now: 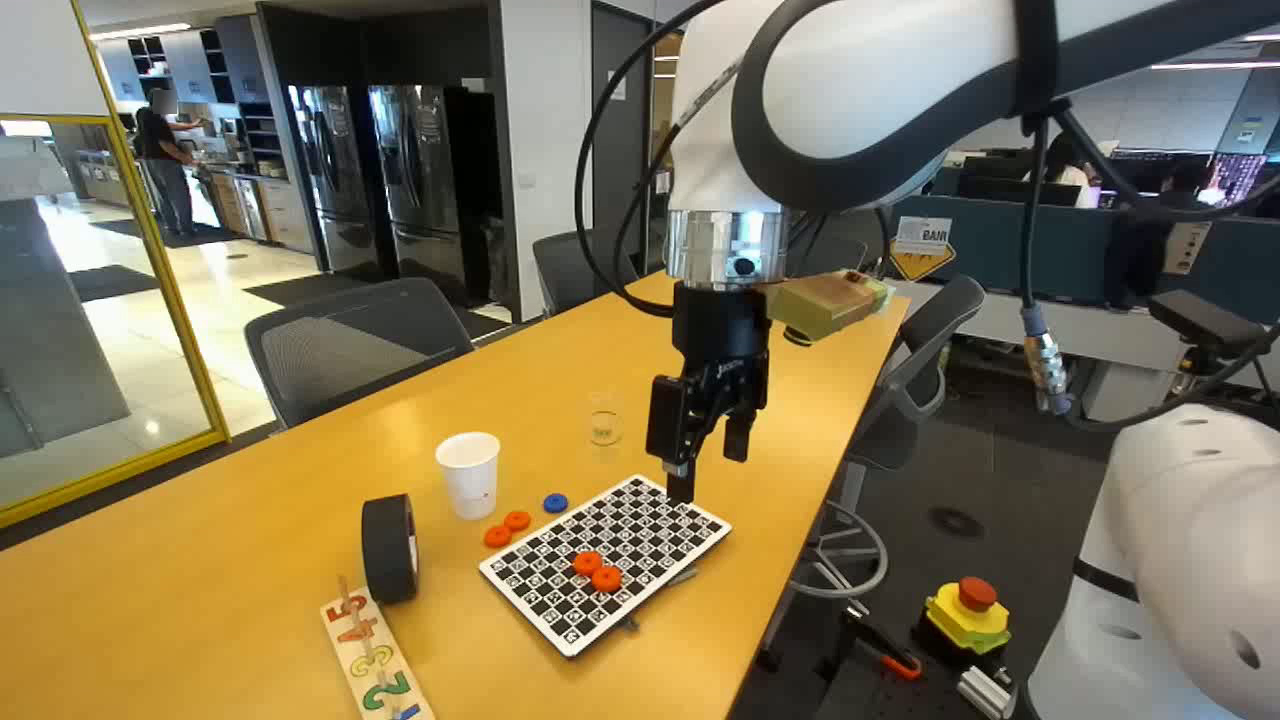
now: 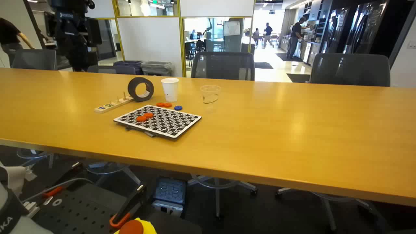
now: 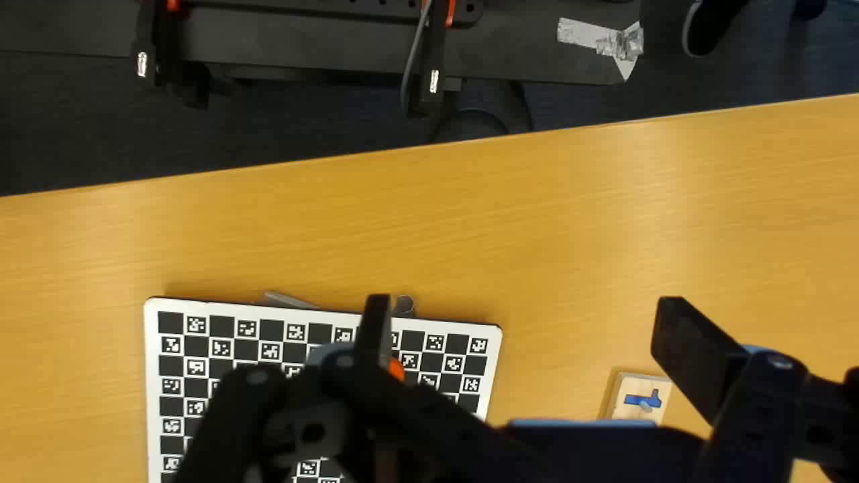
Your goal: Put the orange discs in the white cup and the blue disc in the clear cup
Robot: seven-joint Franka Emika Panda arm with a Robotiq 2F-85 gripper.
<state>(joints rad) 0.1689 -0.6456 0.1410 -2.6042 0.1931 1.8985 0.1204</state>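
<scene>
Orange discs (image 1: 606, 578) sit in two pairs on my feeds: two on the black-and-white checkered board (image 1: 640, 530), two on the yellow-brown table (image 2: 292, 146) between the board and the white cup (image 1: 468, 475). In each pair the pieces lie close together, though from here I can't tell whether their rims meet. The blue disc (image 1: 555, 503) lies flat on the table just beside the board's edge, near the off-board pair. I see the white cup upright, and the clear cup (image 2: 210, 94) upright too, well apart from it and faint against the wood.

My gripper (image 3: 523, 329) hangs well above the tabletop, visible from all three cameras. Its fingers are spread wide apart; through the wrist view I see tabletop between them, along with the end of a numbered wooden strip (image 1: 368, 650). One finger covers part of the board and all but a bit of orange on it.

Just beside the strip, a black tape roll (image 1: 388, 550) stands on its edge, near the white cup. Something grey (image 1: 682, 577) pokes out from under the board; I can't make out what. Beyond the table's edge, in an exterior view, I see a red-topped yellow button (image 1: 965, 615). In both exterior views a person in dark clothes (image 1: 165, 160) stands in the background.
</scene>
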